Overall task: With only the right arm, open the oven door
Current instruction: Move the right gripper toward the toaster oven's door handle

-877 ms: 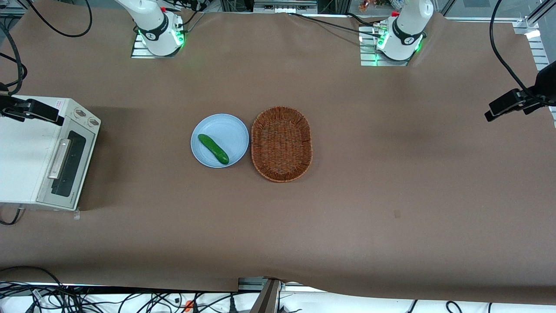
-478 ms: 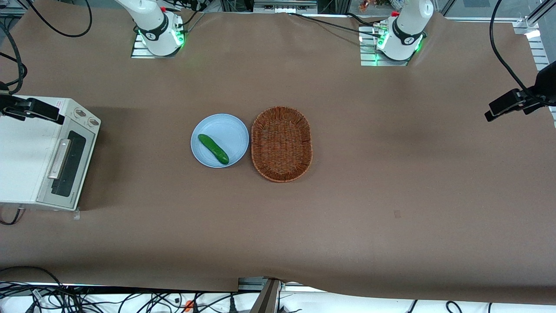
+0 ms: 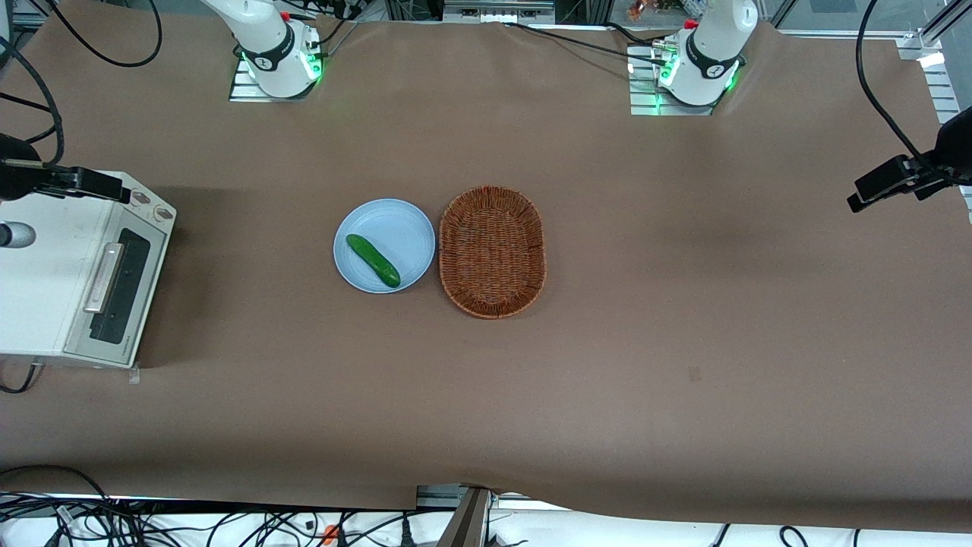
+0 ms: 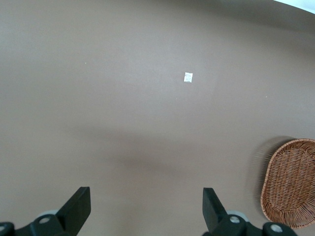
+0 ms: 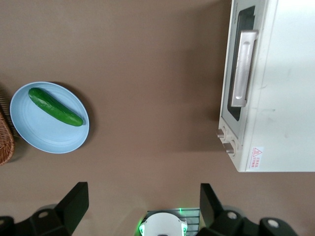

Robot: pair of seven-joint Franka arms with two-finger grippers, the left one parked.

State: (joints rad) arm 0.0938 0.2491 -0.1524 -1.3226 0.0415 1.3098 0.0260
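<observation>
hand point(image 5: 140, 204) spread wide, holding nothing, two black fingers point(image 5: 74, 199) well apart, hanging high above the brown table point(image 3: 683, 304) over the working arm's end. seen only as a dark bit at the edge of the front view, above the top of the toaster oven point(image 3: 45, 273).

oven door point(image 5: 239, 69) shut, flush with the cream body, dark glass window and silver bar handle point(image 5: 243, 66) across its front. handle untouched, well apart from the hand. two knobs point(image 5: 224, 140) beside the door, farther from the front camera than the handle. small red-and-white warning label point(image 5: 256, 153) on the oven's top near the knobs.

pale blue plate point(image 3: 402, 220) near the middle of the table, in front of the oven door but well apart from it. green cucumber point(image 3: 373, 260) lying on the plate, slantwise. oval wicker basket point(image 3: 492, 251) just beside the plate, toward the parked arm's end, rims nearly touching. white base of the right arm point(image 3: 266, 45) bolted at the table's edge farthest from the front camera, green light at its foot.
</observation>
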